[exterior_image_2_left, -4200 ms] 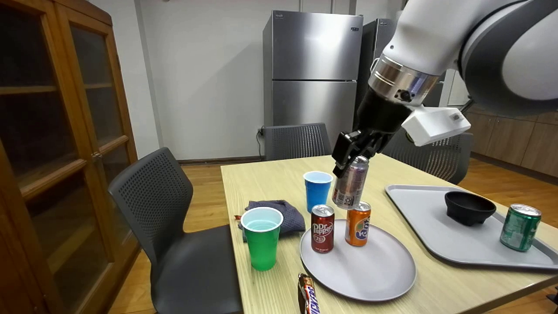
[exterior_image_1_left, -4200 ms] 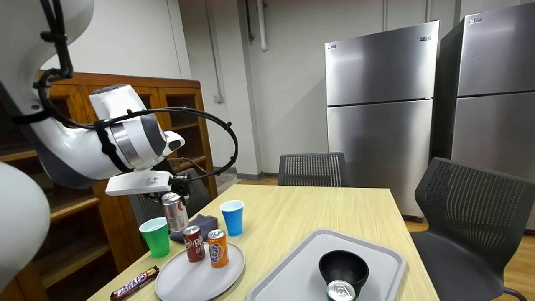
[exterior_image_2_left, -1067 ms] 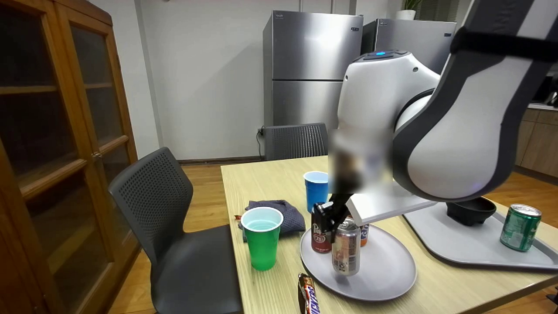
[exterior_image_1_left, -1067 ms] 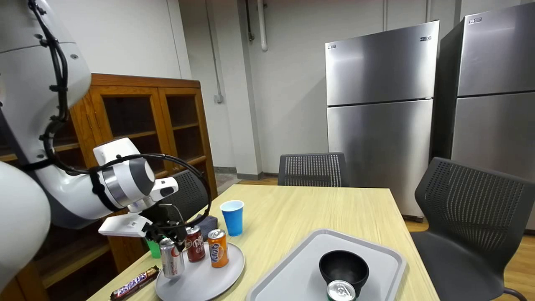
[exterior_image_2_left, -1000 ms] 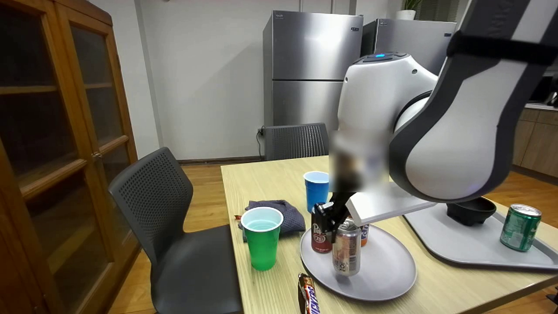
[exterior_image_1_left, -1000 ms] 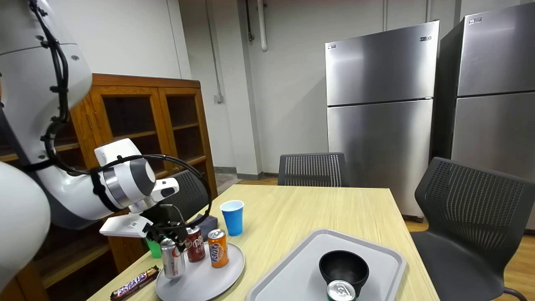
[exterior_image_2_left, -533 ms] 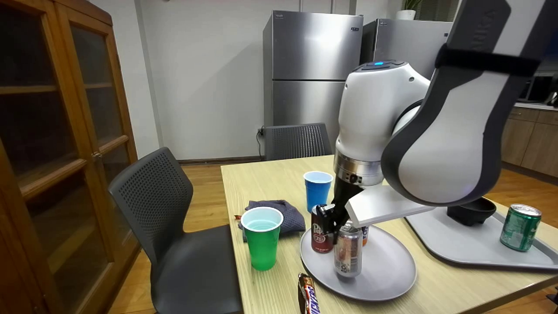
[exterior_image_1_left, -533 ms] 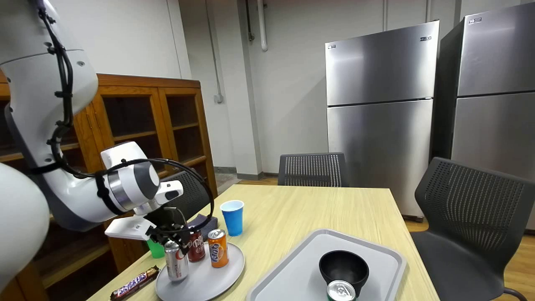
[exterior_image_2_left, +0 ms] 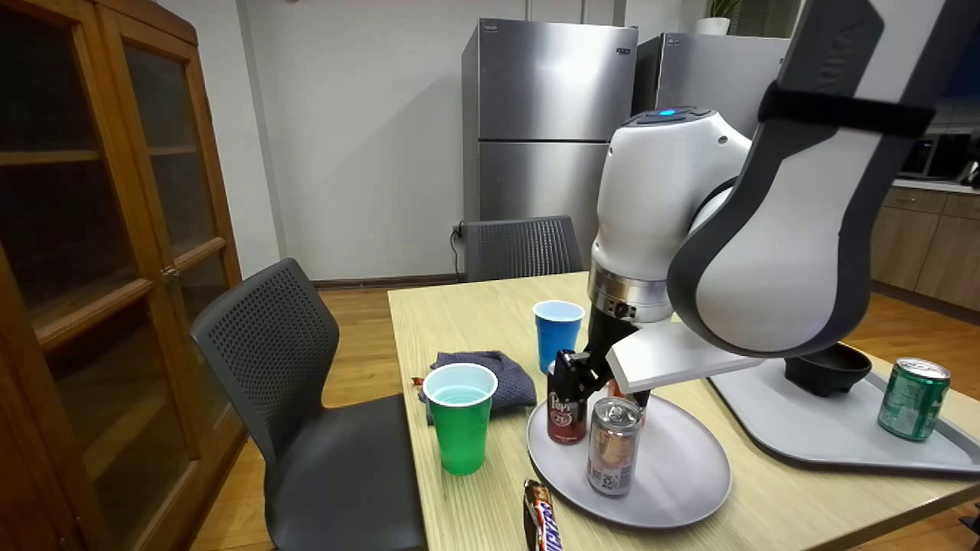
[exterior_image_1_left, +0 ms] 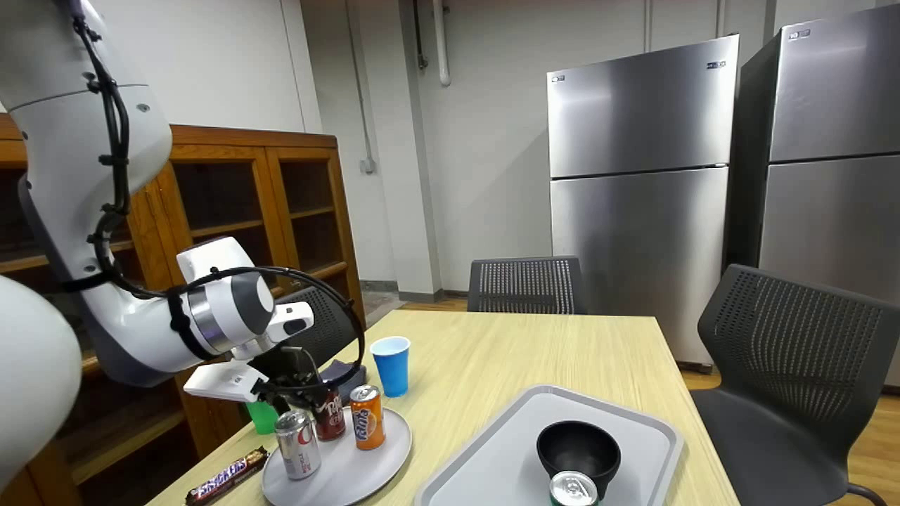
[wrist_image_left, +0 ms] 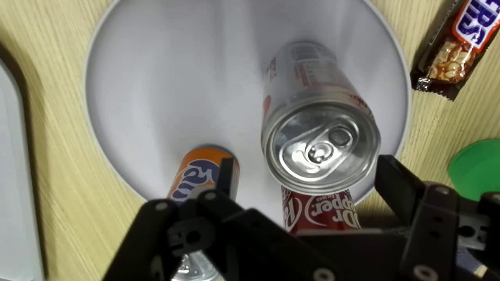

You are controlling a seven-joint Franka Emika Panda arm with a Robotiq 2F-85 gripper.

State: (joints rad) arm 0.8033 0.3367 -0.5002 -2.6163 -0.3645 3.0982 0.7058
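Observation:
A silver can with red lettering point(exterior_image_1_left: 299, 446) stands upright on the round grey plate point(exterior_image_2_left: 681, 482). My gripper point(wrist_image_left: 308, 177) is open around its top, and in the wrist view the fingers point(wrist_image_left: 394, 183) stand clear of the can on both sides. Close behind the silver can is a dark red Dr Pepper can point(wrist_image_left: 320, 212), partly covered by the gripper. An orange Fanta can point(exterior_image_1_left: 367, 422) shares the plate; in the wrist view the left finger overlaps it, and whether they touch I cannot tell.
Beside the plate lie a Snickers bar point(exterior_image_2_left: 542, 520) and a dark cloth point(exterior_image_2_left: 498, 383). A green cup point(exterior_image_2_left: 459, 428) and a blue cup point(exterior_image_2_left: 557, 337) stand near. The grey tray point(exterior_image_1_left: 492, 450) carries a black bowl point(exterior_image_1_left: 578, 450) and a green can point(exterior_image_2_left: 915, 398).
Several seconds ago the silver can hung in the gripper above the table; it came down onto the plate and shifted slightly across it. Within the last half second the fingers have spread off it.

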